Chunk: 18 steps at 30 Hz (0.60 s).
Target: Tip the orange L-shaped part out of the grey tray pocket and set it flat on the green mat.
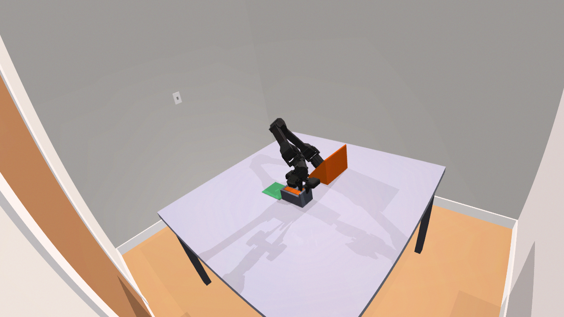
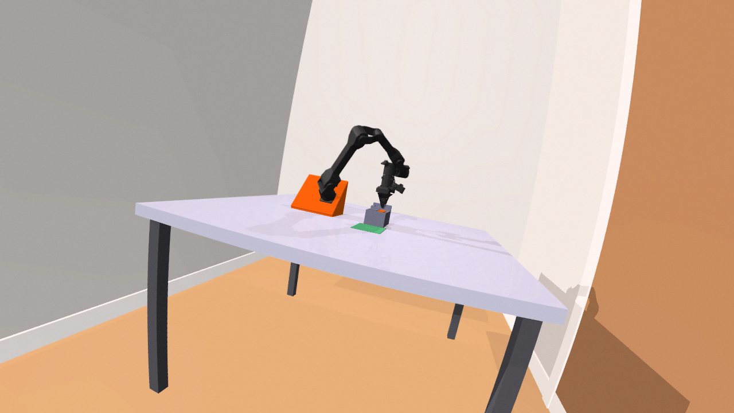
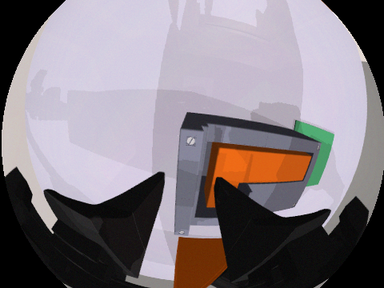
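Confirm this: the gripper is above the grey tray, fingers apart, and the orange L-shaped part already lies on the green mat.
Not quite. The orange L-shaped part is in the grey tray's pocket, not on the green mat, as the wrist view shows. The gripper is above the tray, fingers apart.

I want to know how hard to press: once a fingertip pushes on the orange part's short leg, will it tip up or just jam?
The orange part looks like a stiff slab, so it should pivot rather than bend. It fills the grey tray's pocket closely, so off-centre pushing might bind it. The tool hangs part-open and empty above it.
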Tool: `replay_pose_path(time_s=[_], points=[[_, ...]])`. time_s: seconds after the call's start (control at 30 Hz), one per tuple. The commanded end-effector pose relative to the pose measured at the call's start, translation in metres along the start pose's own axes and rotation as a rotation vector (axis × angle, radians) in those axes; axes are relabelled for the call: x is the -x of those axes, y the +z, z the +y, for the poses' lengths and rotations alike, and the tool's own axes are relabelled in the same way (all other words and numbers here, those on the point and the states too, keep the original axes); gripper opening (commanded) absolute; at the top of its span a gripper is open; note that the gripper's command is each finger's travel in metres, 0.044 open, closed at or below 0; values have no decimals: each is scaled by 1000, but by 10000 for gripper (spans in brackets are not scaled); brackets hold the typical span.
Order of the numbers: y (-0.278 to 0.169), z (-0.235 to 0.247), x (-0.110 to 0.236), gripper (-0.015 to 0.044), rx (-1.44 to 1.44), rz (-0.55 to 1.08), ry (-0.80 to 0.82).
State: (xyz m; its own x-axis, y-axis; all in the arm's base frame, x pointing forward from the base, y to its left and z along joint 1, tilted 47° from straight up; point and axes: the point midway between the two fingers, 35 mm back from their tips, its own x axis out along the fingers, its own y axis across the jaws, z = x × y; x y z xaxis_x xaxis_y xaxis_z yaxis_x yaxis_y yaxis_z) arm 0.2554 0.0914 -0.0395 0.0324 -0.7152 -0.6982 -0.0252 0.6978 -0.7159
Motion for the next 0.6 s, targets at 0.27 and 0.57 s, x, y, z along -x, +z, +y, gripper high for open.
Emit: replay_pose_path(time_s=[0.27,0.57], points=[[0,-1,-18,180,5,1,-6],[-1,-1,-33,180,5,1,-7]])
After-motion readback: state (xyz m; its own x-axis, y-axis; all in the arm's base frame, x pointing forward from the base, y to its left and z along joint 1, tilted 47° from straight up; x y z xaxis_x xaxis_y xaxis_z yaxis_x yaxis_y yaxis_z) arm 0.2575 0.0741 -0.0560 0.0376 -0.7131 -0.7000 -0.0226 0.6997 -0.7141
